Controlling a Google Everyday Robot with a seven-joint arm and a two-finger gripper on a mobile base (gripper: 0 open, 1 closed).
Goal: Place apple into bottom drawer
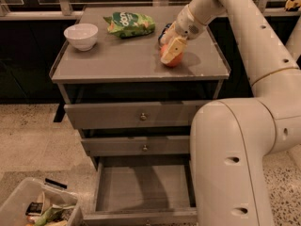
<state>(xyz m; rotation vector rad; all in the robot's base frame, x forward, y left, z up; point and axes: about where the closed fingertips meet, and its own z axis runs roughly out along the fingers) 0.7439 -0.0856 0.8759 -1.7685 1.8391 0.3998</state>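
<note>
Resting on the right half of the grey cabinet top [122, 60], near its front edge, the apple [170, 59] shows a round red-orange skin with the gripper's pale yellowish finger in front of it. The gripper [173, 46] sits directly on the apple from above and partly covers it. Whether its jaws have closed on the fruit cannot be told. A blue drink can [164, 30] stands just behind the gripper. White lettering on the green snack bag [129, 23] is too blurred to read. A white bowl [81, 36] stands at the far left, with bare grey surface between it and the apple. A low raised lip runs along the top's edges. Below, two closed drawers [117, 116] show flat faces with brass knobs. The bottom drawer [141, 187] is pulled out, its flat floor exposed between low side walls, and the robot's white arm [230, 149] overlaps its right side. A plastic bin [19, 206] sits on the floor at lower left.
</note>
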